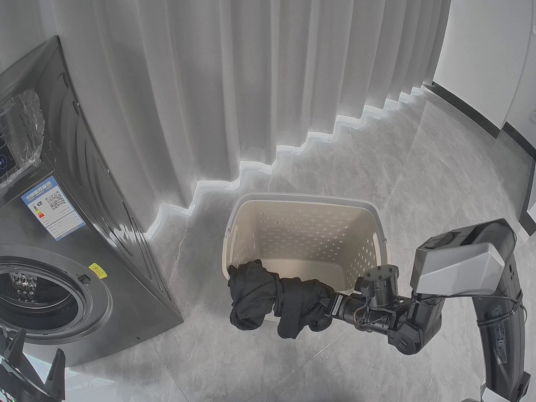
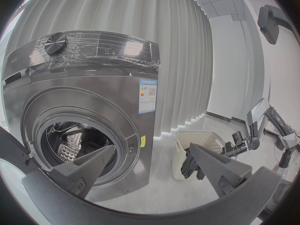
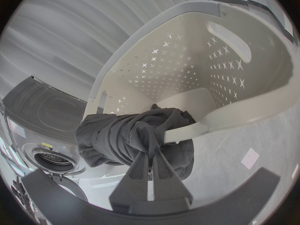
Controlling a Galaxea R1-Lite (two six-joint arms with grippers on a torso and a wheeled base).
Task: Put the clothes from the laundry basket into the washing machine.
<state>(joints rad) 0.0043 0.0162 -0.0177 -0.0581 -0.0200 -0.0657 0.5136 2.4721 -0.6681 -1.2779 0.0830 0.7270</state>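
While 1 garment [image 1: 268, 300] hangs gripped, 1 basket [image 1: 304, 198]

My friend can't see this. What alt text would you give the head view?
The robot's right claw grips a bundle of black clothes draped over the near rim of a cream laundry basket. A grey washing machine stands to the left, its round opening uncovered, white curtains behind.

Grey floor [image 1: 419, 157] carries laundry basket [image 1: 304, 198], washing machine [image 1: 128, 286] near it.
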